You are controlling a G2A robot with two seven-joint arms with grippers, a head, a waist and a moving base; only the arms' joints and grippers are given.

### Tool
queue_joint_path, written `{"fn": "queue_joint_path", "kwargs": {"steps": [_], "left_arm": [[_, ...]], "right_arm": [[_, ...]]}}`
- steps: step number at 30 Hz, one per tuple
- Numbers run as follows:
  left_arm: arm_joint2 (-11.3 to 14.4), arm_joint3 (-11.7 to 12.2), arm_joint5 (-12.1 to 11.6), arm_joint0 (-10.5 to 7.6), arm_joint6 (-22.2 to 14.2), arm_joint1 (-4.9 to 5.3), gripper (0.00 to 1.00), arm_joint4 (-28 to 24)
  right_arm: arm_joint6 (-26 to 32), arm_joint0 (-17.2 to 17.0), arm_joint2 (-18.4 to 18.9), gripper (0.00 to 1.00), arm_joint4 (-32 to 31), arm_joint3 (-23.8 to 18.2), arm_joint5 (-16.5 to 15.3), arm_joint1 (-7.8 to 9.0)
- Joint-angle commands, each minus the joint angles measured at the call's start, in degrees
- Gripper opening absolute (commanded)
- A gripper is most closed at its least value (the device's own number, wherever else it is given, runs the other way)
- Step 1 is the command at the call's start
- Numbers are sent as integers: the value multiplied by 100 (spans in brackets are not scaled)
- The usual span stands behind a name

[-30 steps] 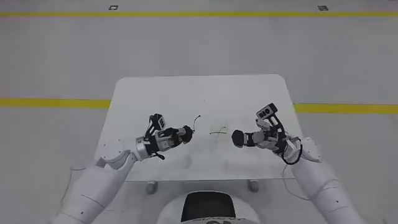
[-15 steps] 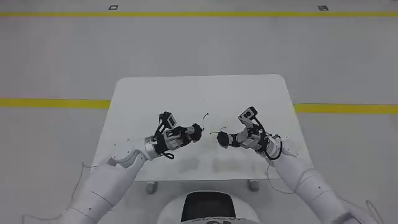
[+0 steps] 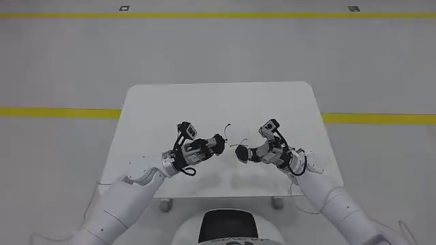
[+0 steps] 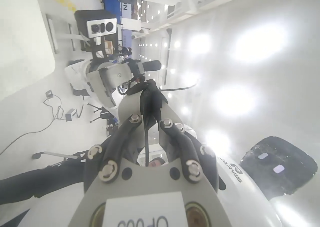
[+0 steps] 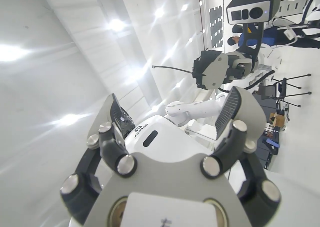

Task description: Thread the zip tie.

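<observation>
Change: both arms have drawn inward over the last second, and the left gripper (image 3: 215, 143) and right gripper (image 3: 240, 154) now sit near each other above the counter (image 3: 272, 102). There is almost no further shift in the last half second.
Zip tie (image 3: 225, 128): thin black strap, held in the air over the middle of the counter. One end juts out of the left gripper toward the right one, and the right wrist view shows what looks like the small head at that free tip.
Left gripper: fingers pressed together, pinching the strap. The rest of it runs back between the fingers toward the wrist.
Right gripper: fingers spread wide with nothing between them, near the free end but apart from it.
Loose strand (image 3: 238, 142): fine dark line between the two grippers. I cannot tell whether it is a second tie or lies on the counter.
Weight: judged very light, no load on the grip.
Stiffness: judged springy plastic. The free length holds its line with a slight bow and is likely to flex aside if pushed at the tip.
Surface: judged smooth and slippery, prone to twisting between the pads.
Where to hold: close behind the end being guided, flat faces against the ribbed pads, so only a short stiff stub projects. Keep the head's slot uncovered.
Fragility: low. The likelier fault is the tip missing the slot.
</observation>
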Motion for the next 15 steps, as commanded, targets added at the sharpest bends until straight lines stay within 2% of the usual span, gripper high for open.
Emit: {"fn": "queue_joint_path", "kwargs": {"steps": [1, 3, 11, 14, 15], "left_arm": [[57, 51, -138, -43, 18, -27, 0, -42], [118, 92, -224, -88, 54, -63, 0, -123], [130, 210, -224, -142, -91, -216, 0, -235], [101, 267, -224, -135, -172, -268, 0, -251], [96, 273, -224, -134, -179, -272, 0, -251]], "right_arm": [[68, 19, -9, 100, 52, 59, -21, -32], [105, 38, -36, 100, 86, 98, -49, -72], [105, 106, -158, 100, 171, 171, -60, -194], [105, 143, -185, 81, 209, 208, -89, -235], [105, 156, -189, 71, 222, 223, -107, -248]]}}
